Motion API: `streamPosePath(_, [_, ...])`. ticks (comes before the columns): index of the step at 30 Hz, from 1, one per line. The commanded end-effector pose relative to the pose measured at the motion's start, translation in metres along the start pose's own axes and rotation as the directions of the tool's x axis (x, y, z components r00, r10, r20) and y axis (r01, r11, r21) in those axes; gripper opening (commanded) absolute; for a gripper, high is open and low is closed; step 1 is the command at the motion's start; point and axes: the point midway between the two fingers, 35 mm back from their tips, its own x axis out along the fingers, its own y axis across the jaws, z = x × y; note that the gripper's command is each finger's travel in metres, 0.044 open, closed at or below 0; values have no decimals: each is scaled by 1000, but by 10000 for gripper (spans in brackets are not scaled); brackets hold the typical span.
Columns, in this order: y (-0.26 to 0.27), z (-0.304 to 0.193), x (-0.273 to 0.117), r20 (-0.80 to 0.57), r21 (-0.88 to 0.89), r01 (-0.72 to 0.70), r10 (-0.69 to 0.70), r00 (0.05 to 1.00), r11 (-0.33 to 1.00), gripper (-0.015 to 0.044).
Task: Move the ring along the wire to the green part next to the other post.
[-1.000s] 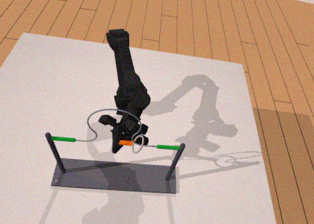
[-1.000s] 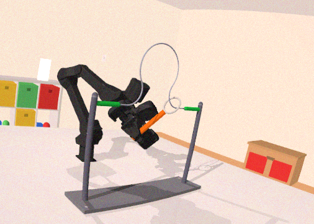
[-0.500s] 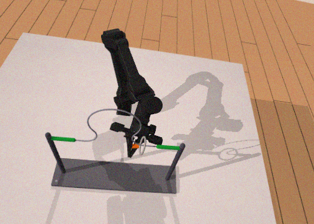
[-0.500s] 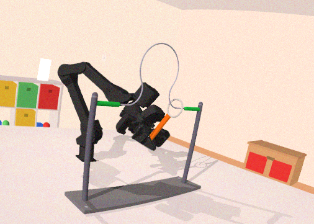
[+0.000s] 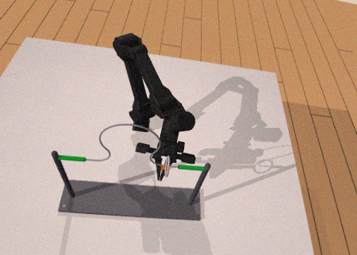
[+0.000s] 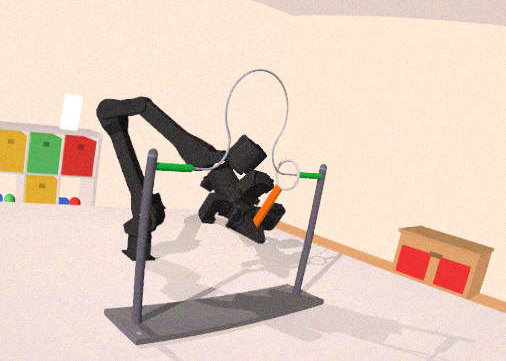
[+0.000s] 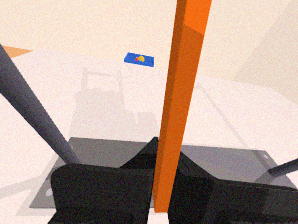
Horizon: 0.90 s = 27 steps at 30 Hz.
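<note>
Matt dark base (image 5: 106, 202) (image 6: 220, 313) (image 7: 225, 160); smooth, metallic-looking grey wire (image 5: 120, 125) (image 6: 260, 70); wood-plank floor (image 5: 226, 39).

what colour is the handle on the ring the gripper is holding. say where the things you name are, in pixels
The handle (image 5: 163, 168) (image 6: 267, 205) (image 7: 181, 90) is orange, showing best in the wrist view.
</note>
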Motion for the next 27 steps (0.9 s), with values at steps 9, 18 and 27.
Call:
streamPosePath(9, [18, 1, -3, -2, 45, -17, 17, 1000, 999, -150])
streamPosePath(18, [27, 1, -4, -1, 52, -19, 20, 1000, 998, -150])
streamPosePath(27, [36, 2, -5, 0, 53, -19, 19, 1000, 998, -150])
